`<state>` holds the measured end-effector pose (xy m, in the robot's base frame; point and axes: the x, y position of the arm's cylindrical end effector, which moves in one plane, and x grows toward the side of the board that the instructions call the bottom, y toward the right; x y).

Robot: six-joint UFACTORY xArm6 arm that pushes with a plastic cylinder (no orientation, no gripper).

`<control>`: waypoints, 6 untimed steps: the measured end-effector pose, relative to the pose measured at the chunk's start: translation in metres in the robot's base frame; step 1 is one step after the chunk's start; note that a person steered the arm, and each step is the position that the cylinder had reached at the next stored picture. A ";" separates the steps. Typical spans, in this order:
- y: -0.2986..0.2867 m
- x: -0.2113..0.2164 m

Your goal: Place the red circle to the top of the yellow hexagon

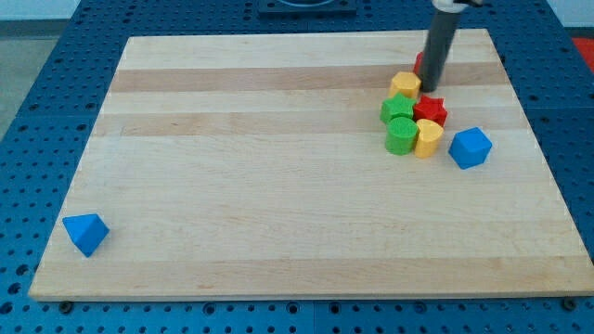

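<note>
The yellow hexagon (405,85) lies near the view's top right of the wooden board (278,186). The red circle (419,64) is just up and right of it, mostly hidden behind the dark rod; only a red sliver shows at the rod's left edge. My tip (431,89) rests on the board right beside the yellow hexagon's right side, just below the red circle and above the red star (430,109).
A tight cluster sits below the hexagon: a green star (397,109), the red star, a green cylinder (401,135) and a yellow heart (428,138). A blue block (470,147) lies to their right. A blue triangle (85,232) lies at the bottom left.
</note>
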<state>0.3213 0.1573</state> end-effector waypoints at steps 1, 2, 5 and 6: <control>0.001 0.000; 0.035 0.000; 0.034 -0.030; -0.010 -0.030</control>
